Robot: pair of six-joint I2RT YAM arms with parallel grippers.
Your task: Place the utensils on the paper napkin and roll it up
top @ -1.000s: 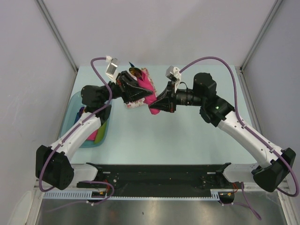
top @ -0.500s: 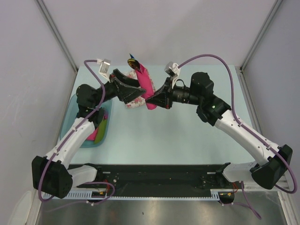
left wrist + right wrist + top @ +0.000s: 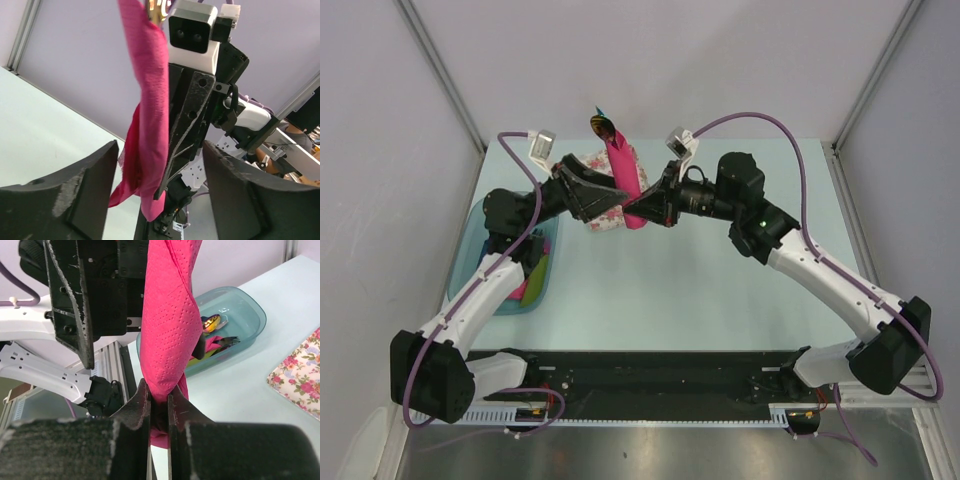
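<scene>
The paper napkin [image 3: 626, 176] is a magenta-pink roll held almost upright in the air over the table's far side. My right gripper [image 3: 633, 213] is shut on its lower end, and the right wrist view shows the fingers [image 3: 141, 402] pinching the paper napkin [image 3: 167, 330]. The utensils are wrapped inside; only a shiny spoon bowl [image 3: 601, 126] and a thin tip stick out of the top. My left gripper [image 3: 604, 192] stands open just left of the roll. In its wrist view, the paper napkin [image 3: 150, 100] hangs beyond the wide-apart jaws, untouched.
A white floral napkin [image 3: 605, 221] lies on the table under the roll, also visible as the floral napkin [image 3: 300, 375]. A teal tray [image 3: 476, 240] at the left holds coloured napkins. Other cutlery lies in the tray [image 3: 250, 305].
My left gripper has opened, let go of the roll and drawn back to the left. My right gripper has carried the roll leftward and tipped it more upright.
</scene>
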